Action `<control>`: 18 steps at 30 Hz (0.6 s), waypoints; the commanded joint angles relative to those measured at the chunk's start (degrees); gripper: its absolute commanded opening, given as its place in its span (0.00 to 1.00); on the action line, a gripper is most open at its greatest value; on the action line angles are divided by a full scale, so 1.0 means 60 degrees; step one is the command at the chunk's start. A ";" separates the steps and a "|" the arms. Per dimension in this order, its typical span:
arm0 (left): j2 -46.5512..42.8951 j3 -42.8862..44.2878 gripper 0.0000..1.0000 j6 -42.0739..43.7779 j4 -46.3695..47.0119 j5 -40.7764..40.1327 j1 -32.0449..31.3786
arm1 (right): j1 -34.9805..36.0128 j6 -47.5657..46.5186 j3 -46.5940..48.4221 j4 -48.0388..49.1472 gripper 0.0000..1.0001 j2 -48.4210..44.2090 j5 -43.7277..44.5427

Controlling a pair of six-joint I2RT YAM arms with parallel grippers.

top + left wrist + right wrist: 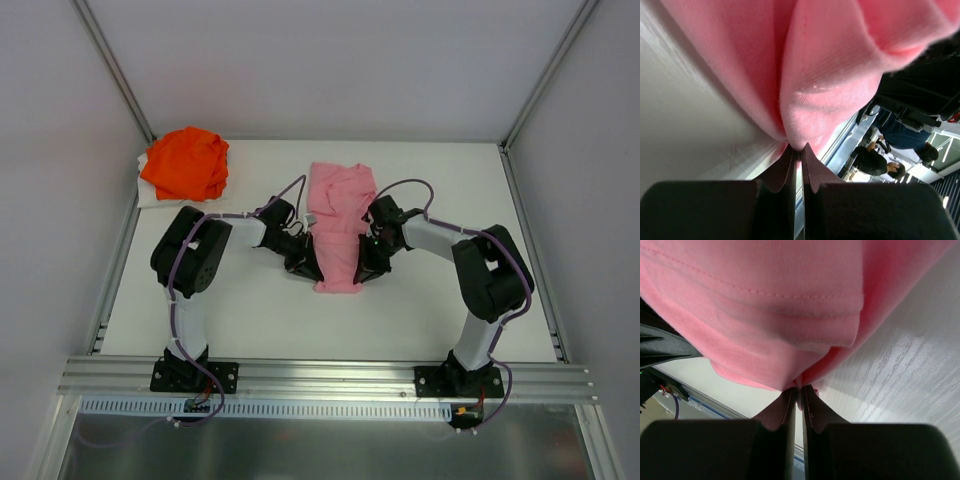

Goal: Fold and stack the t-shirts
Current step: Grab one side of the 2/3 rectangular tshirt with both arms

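The pink t-shirt (338, 222) lies bunched lengthwise in the middle of the table. My left gripper (306, 262) is at its left edge and my right gripper (367, 262) at its right edge, both near its front end. In the left wrist view the left gripper (798, 148) is shut on a fold of pink t-shirt (830, 65). From the right wrist camera, the right gripper (799, 388) pinches the hem of the pink t-shirt (765, 315). An orange t-shirt (186, 162) sits crumpled at the far left corner.
A white cloth (148, 192) lies under the orange t-shirt. Grey walls with metal posts close off the table (250, 320) at the back and sides. An aluminium rail (320, 378) runs along the near edge by the arm bases.
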 commanded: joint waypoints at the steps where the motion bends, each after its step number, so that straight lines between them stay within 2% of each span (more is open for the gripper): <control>1: -0.0600 0.0107 0.00 0.0520 -0.0800 -0.0093 -0.0084 | 0.0057 -0.0283 0.0049 -0.0614 0.00 -0.0602 -0.0132; 18: -0.2914 -0.0684 0.00 0.0975 -0.2428 -0.0020 -0.0084 | 0.0071 -0.0869 -0.0888 -0.2739 0.01 -0.3150 -0.0279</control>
